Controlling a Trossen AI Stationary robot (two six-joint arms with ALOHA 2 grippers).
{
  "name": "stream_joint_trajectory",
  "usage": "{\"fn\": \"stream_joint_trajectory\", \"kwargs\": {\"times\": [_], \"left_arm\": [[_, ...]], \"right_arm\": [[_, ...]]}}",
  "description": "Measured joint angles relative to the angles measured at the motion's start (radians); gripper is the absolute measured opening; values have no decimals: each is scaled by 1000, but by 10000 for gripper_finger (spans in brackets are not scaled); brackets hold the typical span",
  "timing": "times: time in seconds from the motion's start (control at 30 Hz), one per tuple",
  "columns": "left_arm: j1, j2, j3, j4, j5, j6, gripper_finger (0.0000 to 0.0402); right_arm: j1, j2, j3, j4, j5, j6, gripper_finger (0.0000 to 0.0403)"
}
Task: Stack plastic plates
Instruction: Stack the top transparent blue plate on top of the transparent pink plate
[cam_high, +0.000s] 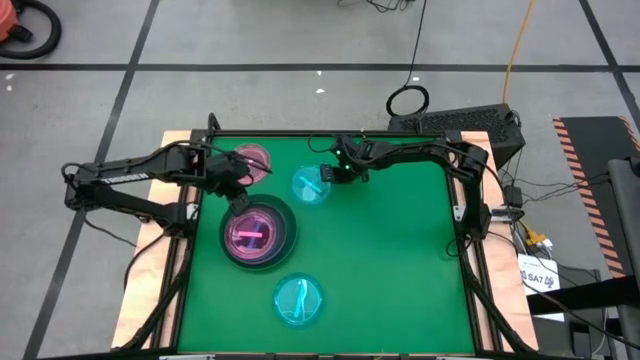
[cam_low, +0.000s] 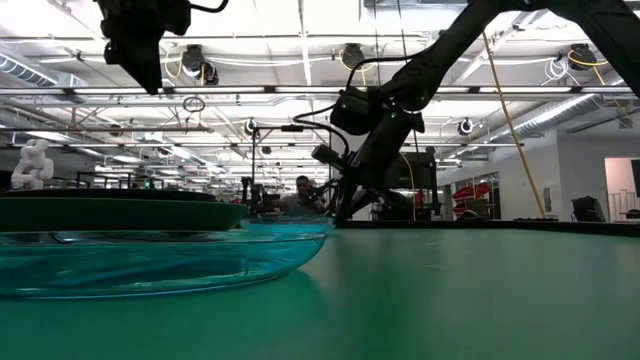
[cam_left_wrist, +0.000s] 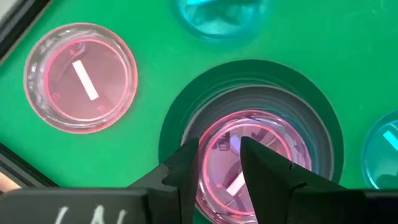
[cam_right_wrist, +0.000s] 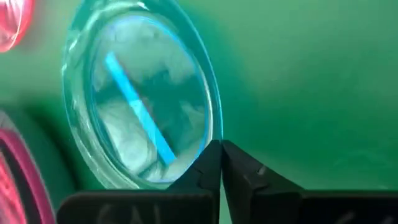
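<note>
A dark grey plate (cam_high: 282, 240) (cam_left_wrist: 186, 106) sits left of the table's middle, with a translucent pink plate (cam_high: 248, 232) (cam_left_wrist: 249, 146) nested in it over a bright pink rim. My left gripper (cam_high: 238, 203) (cam_left_wrist: 219, 165) (cam_low: 140, 50) hovers open, high above this stack. Another translucent pink plate (cam_high: 252, 160) (cam_left_wrist: 81, 78) lies flat near the far left corner. One cyan plate (cam_high: 308, 186) (cam_right_wrist: 137, 99) is at the far middle, with my right gripper (cam_high: 328, 175) (cam_right_wrist: 221, 152) shut on it. A second cyan plate (cam_high: 299, 300) (cam_low: 150, 260) lies near the near edge. My right gripper pinches the cyan plate's rim (cam_right_wrist: 211, 134) between its two fingertips, on the side of the plate toward the table's right edge. The fingers come slanting down from the far right. Whether the plate is off the table I cannot tell.
The whole right half of the green mat (cam_high: 400, 260) holds no objects. The raised black frame (cam_high: 300, 134) borders the mat. A keyboard (cam_high: 460, 122) and cables lie beyond the far right corner.
</note>
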Motion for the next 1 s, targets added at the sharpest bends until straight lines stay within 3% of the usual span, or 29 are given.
{"fn": "stream_joint_trajectory", "kwargs": {"times": [0.33, 0.7, 0.87, 1.0], "left_arm": [[0, 0, 0, -13, -50, -32, 131], [33, -8, 9, -9, -70, -140, 263], [33, -11, 104, -12, -82, -153, 284], [34, -11, 217, -14, -148, -198, 284]], "right_arm": [[52, -184, -1, -78, -10, -52, 1], [195, -361, 0, -111, 166, 42, 1], [268, -368, 0, -111, 202, 89, 0], [325, -369, 0, -110, 248, 117, 0]]}}
